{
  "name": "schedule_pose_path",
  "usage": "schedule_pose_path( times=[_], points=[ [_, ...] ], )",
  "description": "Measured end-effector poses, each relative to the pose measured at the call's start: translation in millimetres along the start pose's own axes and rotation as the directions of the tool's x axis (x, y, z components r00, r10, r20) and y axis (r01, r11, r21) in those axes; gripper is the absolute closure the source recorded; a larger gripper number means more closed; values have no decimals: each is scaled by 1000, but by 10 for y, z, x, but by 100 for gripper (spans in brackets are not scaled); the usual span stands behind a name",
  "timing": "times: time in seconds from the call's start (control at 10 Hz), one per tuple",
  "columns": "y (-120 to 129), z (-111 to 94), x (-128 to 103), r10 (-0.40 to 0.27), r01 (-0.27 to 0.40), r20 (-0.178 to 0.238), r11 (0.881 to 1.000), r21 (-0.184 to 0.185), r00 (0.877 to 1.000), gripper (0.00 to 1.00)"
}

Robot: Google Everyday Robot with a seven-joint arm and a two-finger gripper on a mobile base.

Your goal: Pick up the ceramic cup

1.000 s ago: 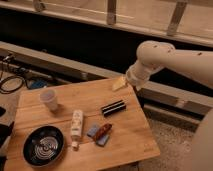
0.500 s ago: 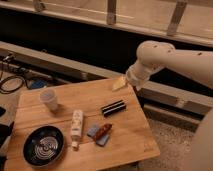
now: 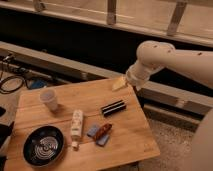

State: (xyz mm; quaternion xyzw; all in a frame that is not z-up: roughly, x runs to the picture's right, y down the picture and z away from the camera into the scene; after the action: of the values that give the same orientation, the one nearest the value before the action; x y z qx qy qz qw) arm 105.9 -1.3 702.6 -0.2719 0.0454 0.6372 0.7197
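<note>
The small whitish ceramic cup (image 3: 48, 99) stands upright near the left far corner of the light wooden desk (image 3: 134, 136) - well apart from the tool (image 3: 119, 83), which hovers over the far edge. Whether the tool is wide or narrow I cannot tell. A dark round bowl (image 3: 43, 146) sits nearer, in front of the cup.

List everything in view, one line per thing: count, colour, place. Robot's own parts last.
ceramic cup: one, whitish, upright at the table's far left.
bowl: one, dark, round, near-left corner of the table.
bottle: one, white, lying just right of the bowl.
bar: one, black, mid-table towards the right.
packets: one or two, blue and reddish-brown, right of the bottle.
table: one, light wood, centre.
cables: dark, on the floor left of the table.
arm: one, white, entering from the right.
gripper: one, yellowish, over the table's far edge, well right of the cup.
</note>
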Motion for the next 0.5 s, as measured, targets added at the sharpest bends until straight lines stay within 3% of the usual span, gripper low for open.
schedule_pose_path(
  times=[0.5],
  points=[
    [117, 75, -102, -21, 21, -2, 1000, 4, 1000, 21]
  ],
)
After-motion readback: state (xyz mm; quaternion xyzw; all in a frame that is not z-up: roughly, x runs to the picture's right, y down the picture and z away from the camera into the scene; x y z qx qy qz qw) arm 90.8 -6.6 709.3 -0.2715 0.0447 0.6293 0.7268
